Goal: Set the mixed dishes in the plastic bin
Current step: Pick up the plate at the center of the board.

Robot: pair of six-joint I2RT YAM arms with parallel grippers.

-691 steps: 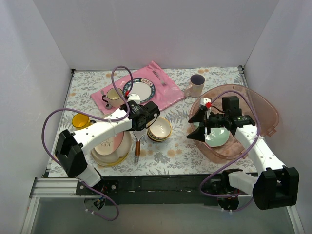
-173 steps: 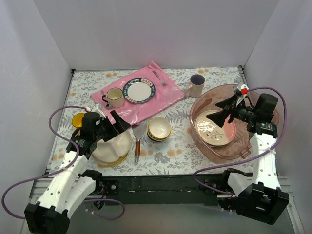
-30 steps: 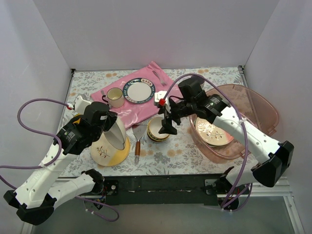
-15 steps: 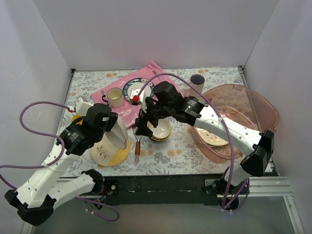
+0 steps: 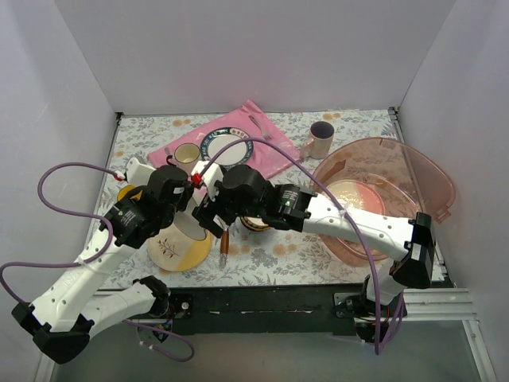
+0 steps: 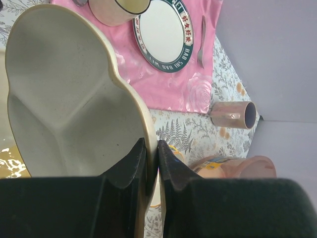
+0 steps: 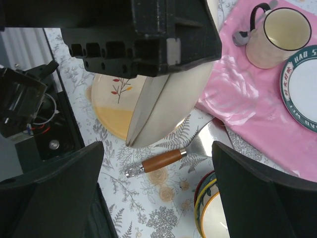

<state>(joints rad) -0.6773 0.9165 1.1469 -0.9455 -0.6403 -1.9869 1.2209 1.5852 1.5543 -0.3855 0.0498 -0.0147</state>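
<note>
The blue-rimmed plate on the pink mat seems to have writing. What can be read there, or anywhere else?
"WEL": dark rim of the white plate, left wrist view, cut by the picture's edge.
"HAD": further along that rim; the right wrist view adds "S" before its edge.
Chinese characters in a red panel on the rim: too small to read.
"SHI" and "NAN" follow on the same rim in the left wrist view; nothing else is legible.

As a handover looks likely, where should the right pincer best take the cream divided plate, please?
I would take the lower free rim of the cream divided plate, coming edge-on from its right. The left pincer clamps the upper rim, so the plate hangs nearly upright and its thin lip faces the open right pincer.
</note>
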